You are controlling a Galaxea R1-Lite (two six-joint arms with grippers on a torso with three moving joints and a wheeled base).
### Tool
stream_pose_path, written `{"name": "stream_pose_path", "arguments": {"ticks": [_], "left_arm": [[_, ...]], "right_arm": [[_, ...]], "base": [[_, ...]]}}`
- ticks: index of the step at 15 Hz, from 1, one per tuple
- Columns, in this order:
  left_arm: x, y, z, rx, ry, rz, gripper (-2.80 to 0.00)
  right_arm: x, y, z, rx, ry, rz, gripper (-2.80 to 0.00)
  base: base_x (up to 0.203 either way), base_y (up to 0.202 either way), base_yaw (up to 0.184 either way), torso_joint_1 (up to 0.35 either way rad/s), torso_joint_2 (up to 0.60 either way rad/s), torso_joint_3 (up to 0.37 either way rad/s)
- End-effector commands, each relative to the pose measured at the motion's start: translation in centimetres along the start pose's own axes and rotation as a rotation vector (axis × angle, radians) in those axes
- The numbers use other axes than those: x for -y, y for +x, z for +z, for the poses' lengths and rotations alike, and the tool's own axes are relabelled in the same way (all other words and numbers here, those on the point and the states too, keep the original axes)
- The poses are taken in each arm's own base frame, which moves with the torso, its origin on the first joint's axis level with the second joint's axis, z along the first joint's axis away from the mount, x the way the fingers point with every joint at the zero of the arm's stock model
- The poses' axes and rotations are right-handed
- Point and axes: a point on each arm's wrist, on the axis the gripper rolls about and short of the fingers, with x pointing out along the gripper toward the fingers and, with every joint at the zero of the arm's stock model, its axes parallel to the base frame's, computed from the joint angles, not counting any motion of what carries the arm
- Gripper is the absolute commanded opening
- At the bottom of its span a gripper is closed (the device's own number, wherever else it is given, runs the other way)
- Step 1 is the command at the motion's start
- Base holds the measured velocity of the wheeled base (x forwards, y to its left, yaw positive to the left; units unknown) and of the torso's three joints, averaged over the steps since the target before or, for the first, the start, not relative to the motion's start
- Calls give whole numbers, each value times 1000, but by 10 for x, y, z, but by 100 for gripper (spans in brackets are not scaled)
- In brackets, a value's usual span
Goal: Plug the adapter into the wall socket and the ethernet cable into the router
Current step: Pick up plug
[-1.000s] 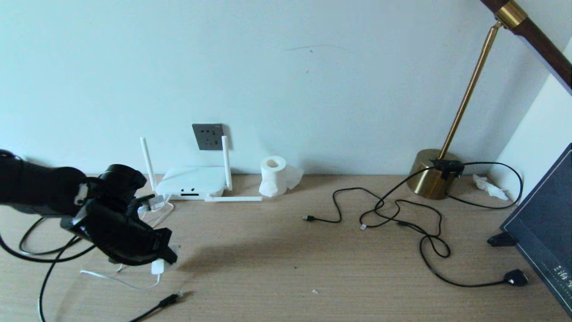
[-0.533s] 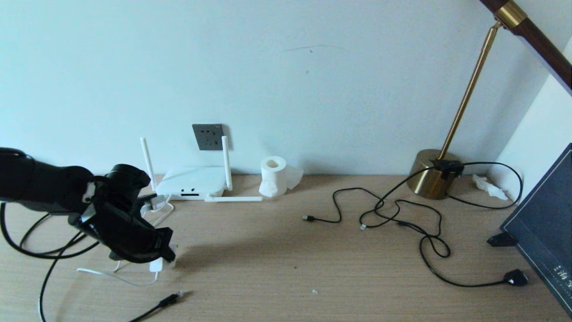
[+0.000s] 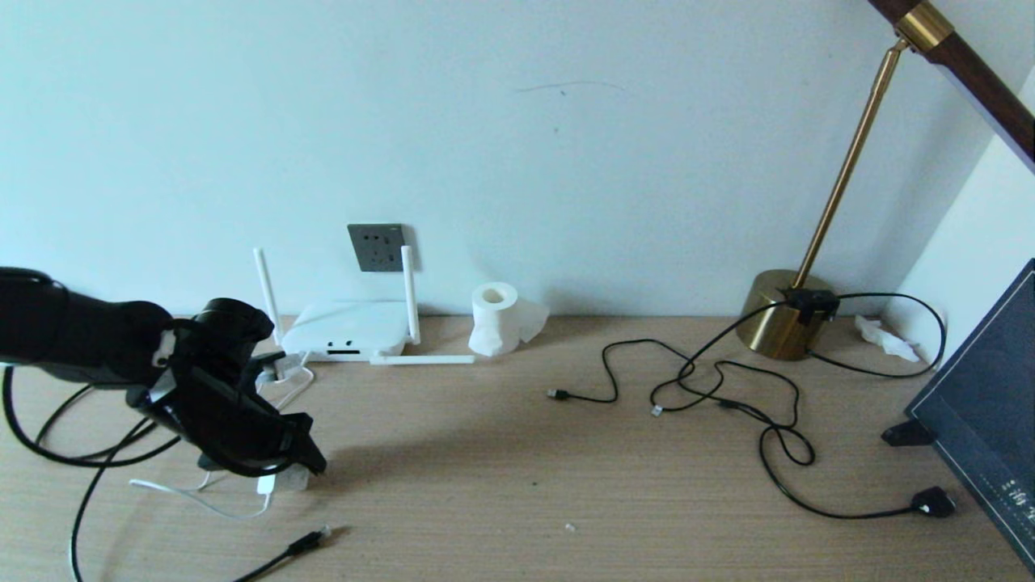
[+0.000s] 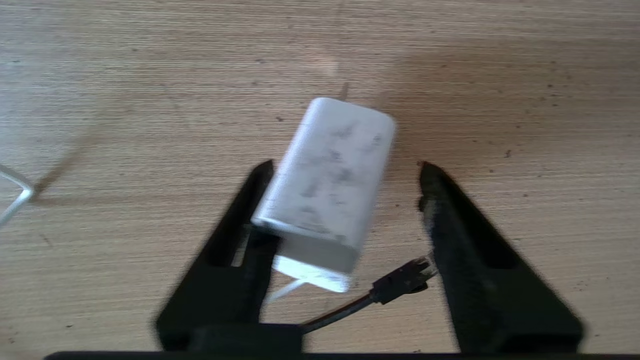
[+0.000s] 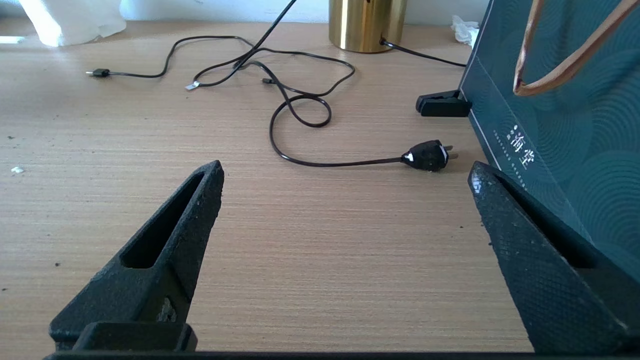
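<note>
The white adapter [image 4: 330,175] lies tilted between the fingers of my left gripper [image 4: 346,166], which is open. It leans against one finger [image 4: 240,235] and stands apart from the other. In the head view the adapter [image 3: 276,482] peeks out under the left gripper [image 3: 301,462], low over the table's left side, its thin white cord trailing left. The ethernet cable's plug [image 3: 314,538] lies just in front on the table and shows as the ethernet plug [image 4: 402,280] near the far finger. Behind, at the wall, stand the router [image 3: 348,327] and the wall socket [image 3: 377,246]. My right gripper [image 5: 345,170] hovers open over bare table.
A tissue roll [image 3: 495,317] stands right of the router. A brass lamp base [image 3: 780,317], tangled thin black cables [image 3: 728,388] and a chunky black plug [image 3: 934,502] occupy the right. A dark bag [image 3: 986,404] leans at the right edge.
My left gripper's jaws have spread apart, and the adapter they were shut on now sits loose between them. The left arm shifted slightly. The right arm has not moved.
</note>
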Motion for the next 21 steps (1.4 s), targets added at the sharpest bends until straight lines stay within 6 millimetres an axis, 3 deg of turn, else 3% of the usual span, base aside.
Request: {"name": "stream_pose_path", "arguments": {"ticks": [1, 12, 21], "left_arm": [[1, 0, 0, 0, 0, -2, 0], [19, -11, -3, 31, 55, 31, 0], [19, -14, -14, 2, 51, 33, 0]], "right_arm": [[0, 0, 0, 0, 0, 0, 0], [0, 0, 0, -1, 0, 0, 0], [0, 0, 0, 1, 0, 0, 0]], "base": [[0, 0, 0, 0, 0, 0], [0, 0, 0, 0, 0, 0], [0, 0, 0, 0, 0, 0]]}}
